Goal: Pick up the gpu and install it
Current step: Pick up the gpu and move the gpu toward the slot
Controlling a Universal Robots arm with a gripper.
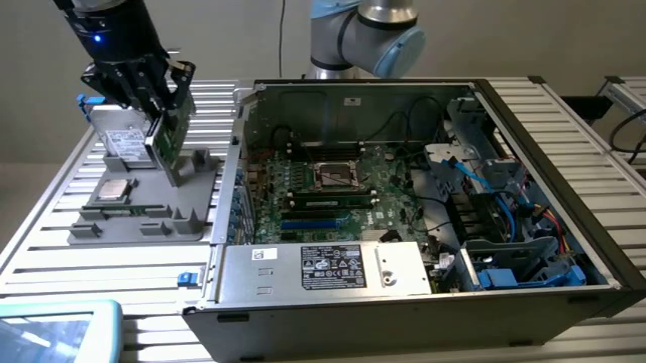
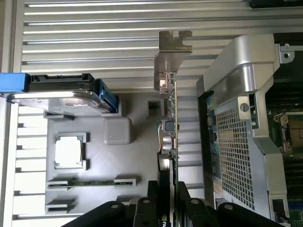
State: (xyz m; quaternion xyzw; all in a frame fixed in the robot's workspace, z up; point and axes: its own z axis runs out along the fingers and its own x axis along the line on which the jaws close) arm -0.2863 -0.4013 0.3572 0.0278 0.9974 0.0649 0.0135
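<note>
GPU [image 1: 174, 136] clamped edge-on in gripper [image 1: 163, 102], fingers partly closed on the card's top edge. Card hangs upright, close over grey parts tray [image 1: 192, 204]. Risk: thin-edge hold, so card may swing, slip, or snag tray posts. Hard drive [image 1: 126, 140], CPU [image 1: 114, 189] and RAM stick [image 1: 121, 209] on tray. Open PC case [image 1: 404, 318] beside tray.

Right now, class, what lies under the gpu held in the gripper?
The grey parts tray, with its upright stand right below the gpu, which the gripper clamps. The card itself hides the strip of tray directly beneath it.
</note>
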